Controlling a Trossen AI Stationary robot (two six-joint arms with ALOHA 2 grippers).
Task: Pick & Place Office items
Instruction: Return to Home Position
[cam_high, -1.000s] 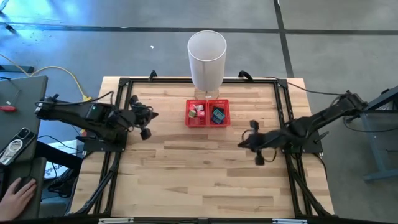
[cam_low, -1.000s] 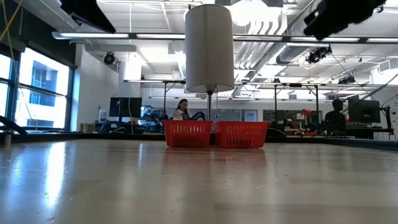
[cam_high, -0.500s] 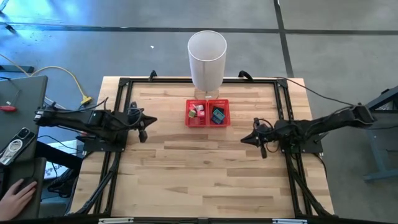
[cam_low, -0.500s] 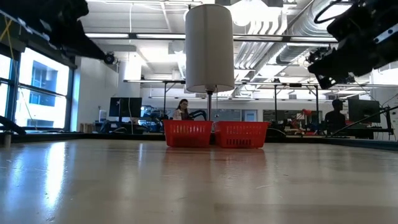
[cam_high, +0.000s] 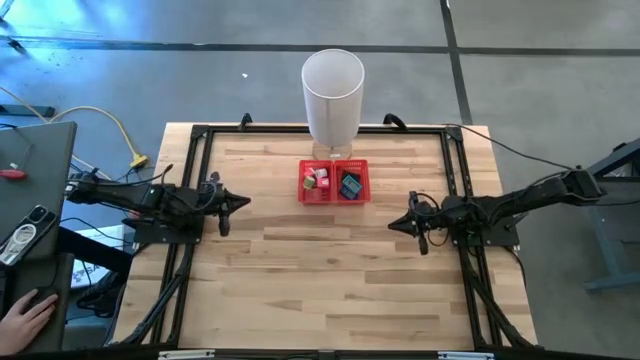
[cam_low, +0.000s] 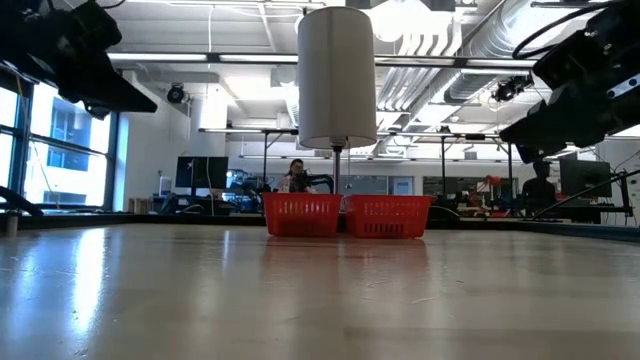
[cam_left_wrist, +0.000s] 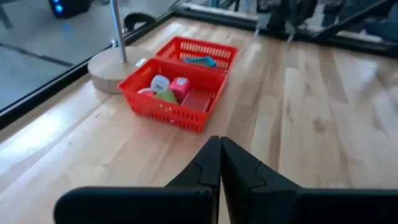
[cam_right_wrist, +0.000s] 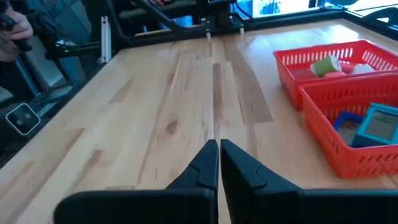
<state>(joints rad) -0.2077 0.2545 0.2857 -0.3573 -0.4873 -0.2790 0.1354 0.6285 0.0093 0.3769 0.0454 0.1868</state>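
Office items (cam_high: 320, 180) all inside red tray (cam_high: 333, 201) near far edge of table (cam_high: 320, 290), split between its two compartments, teal clock (cam_right_wrist: 376, 127) in the one nearer the right arm. Left gripper (cam_high: 228, 204) and right gripper (cam_high: 402, 223) both empty, fingers pressed together, raised over own sides of table and well apart from tray. For homing: fold each arm straight back toward own base, fingers kept closed, no swing toward tray or white lamp (cam_high: 333, 85) behind it.
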